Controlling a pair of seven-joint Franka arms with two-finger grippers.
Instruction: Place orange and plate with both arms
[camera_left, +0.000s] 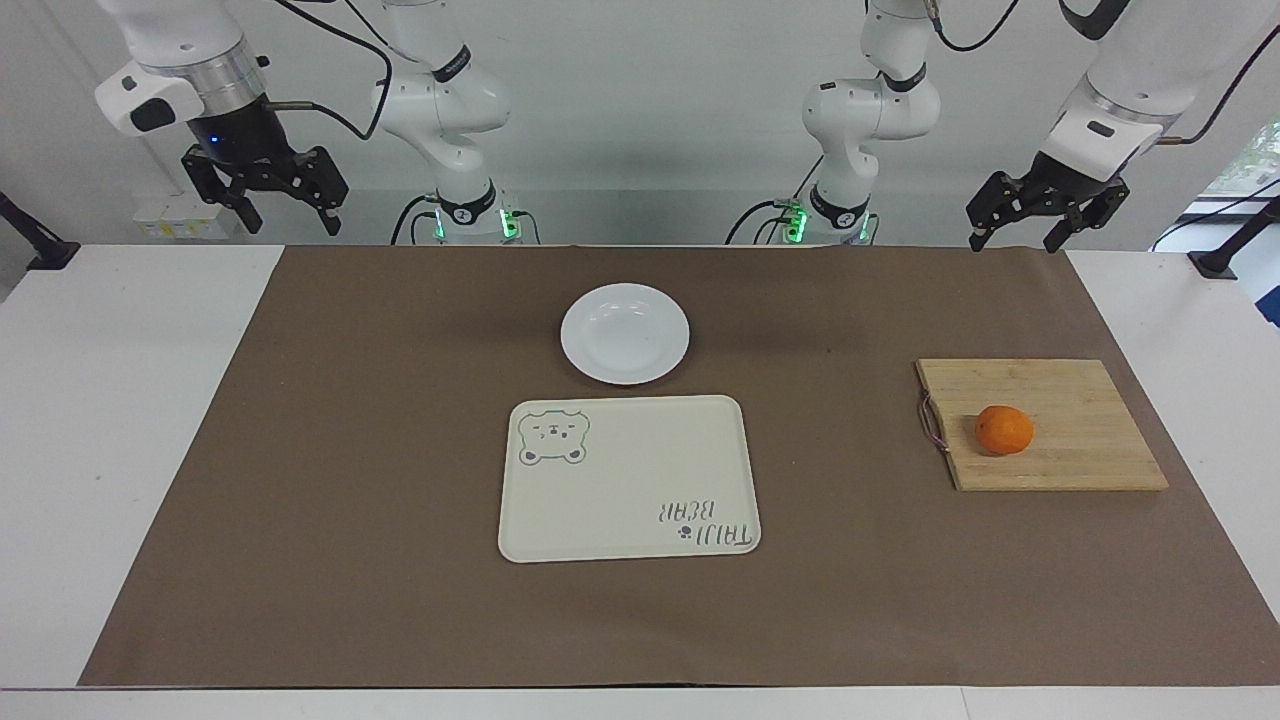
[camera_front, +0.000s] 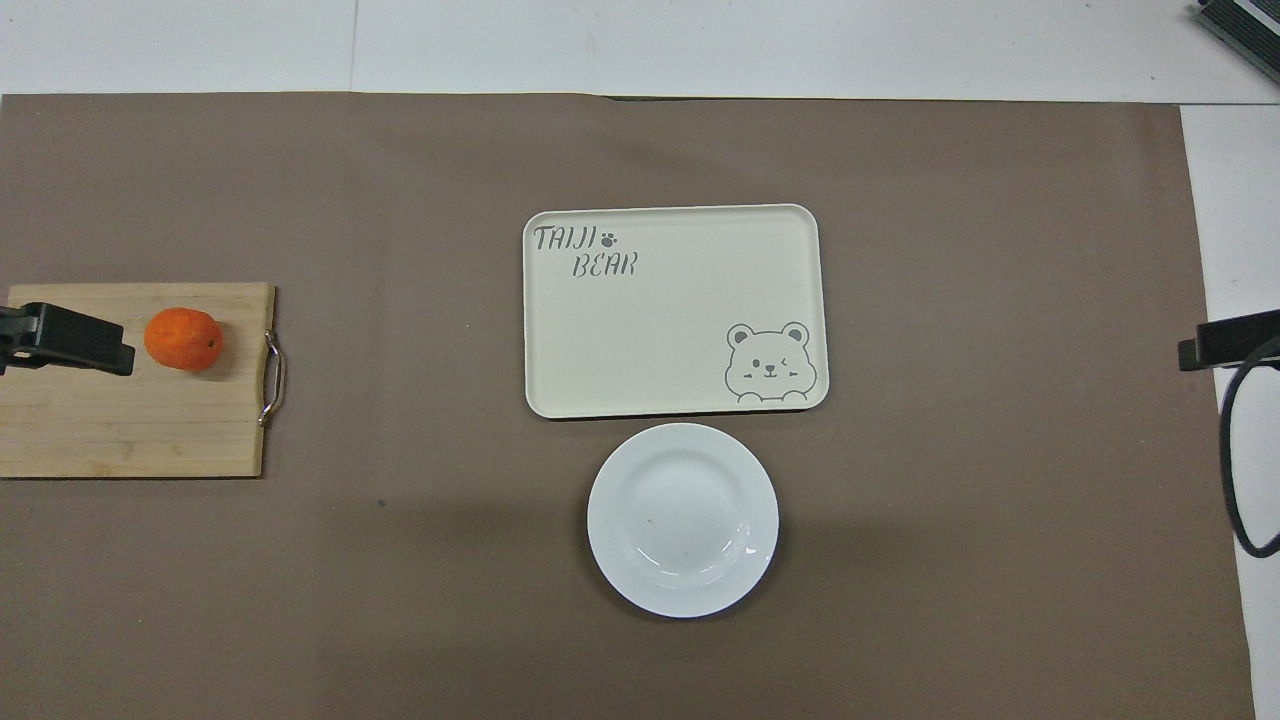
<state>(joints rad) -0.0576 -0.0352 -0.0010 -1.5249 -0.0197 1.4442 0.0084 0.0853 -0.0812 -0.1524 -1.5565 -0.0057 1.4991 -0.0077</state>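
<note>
Small round bright-orange fruit on bamboo cutting board, near left-arm edge of counter. Round white plate mid-counter, beside cream bear tray. Left gripper, right gripper raised over robot-side corners, fingers spread, empty. Best: descend centred over orange, close gently.

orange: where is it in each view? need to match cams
Facing view: the orange sits on the wooden cutting board, toward the left arm's end of the table.
Overhead view: the orange lies on the same board.
Shared landmark: the board's metal handle, beside the orange.
</note>
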